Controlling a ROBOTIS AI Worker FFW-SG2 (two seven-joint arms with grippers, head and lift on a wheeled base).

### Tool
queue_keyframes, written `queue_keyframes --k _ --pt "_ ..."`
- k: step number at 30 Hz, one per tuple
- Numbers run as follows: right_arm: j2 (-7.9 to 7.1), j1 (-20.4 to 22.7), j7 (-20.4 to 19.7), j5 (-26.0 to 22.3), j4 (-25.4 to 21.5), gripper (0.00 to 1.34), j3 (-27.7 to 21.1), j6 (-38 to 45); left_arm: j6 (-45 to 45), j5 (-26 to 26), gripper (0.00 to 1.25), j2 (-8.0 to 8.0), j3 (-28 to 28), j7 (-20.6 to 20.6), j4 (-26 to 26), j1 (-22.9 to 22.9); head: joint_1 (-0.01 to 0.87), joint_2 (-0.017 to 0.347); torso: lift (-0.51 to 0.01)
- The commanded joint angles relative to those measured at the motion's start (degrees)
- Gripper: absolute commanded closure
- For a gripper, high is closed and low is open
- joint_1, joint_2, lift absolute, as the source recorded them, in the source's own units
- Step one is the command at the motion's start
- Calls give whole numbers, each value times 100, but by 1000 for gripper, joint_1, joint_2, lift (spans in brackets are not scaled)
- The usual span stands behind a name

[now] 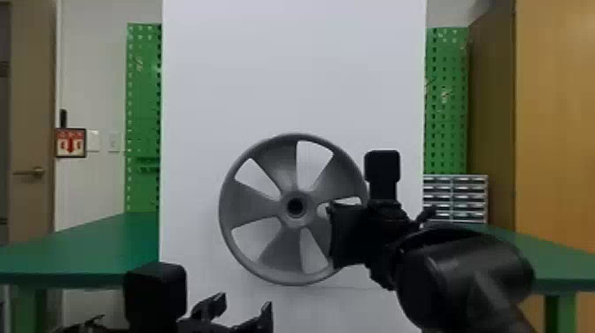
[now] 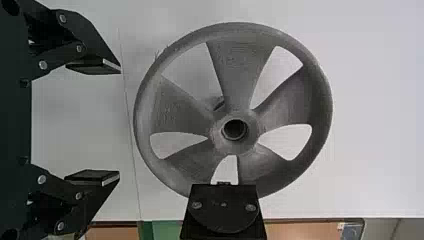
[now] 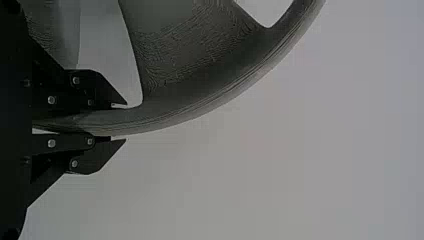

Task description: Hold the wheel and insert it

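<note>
Wheel (image 1: 250, 203) stands upright before white panel (image 1: 292, 66), hub at centre, five spokes; right hand (image 1: 349, 232) is clamped on its rim at the robot's right, one finger on each side of the rim; left hand (image 1: 245, 303) sits lower and to the left, fingers apart; green tabletop (image 1: 97, 241) lies left of the panel.

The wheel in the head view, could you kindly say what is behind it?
The white panel shows through its openings; whatever lies behind its hub and spokes is covered.
</note>
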Motion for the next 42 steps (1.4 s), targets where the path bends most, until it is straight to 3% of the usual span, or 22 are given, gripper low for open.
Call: queue_keyframes --k 1,10,42 --pt "6 45 -63 -136 -49 1185 124 -69 0 2 496 8 1 -4 0 5 0 55 -485" --pt "6 10 -362 -171 -31 1185 203 -192 0 -7 495 17 -26 4 0 -21 0 55 -485" --pt "6 -122 -529 102 707 1185 80 -807 0 2 495 26 -43 -4 18 -48 0 57 -485"
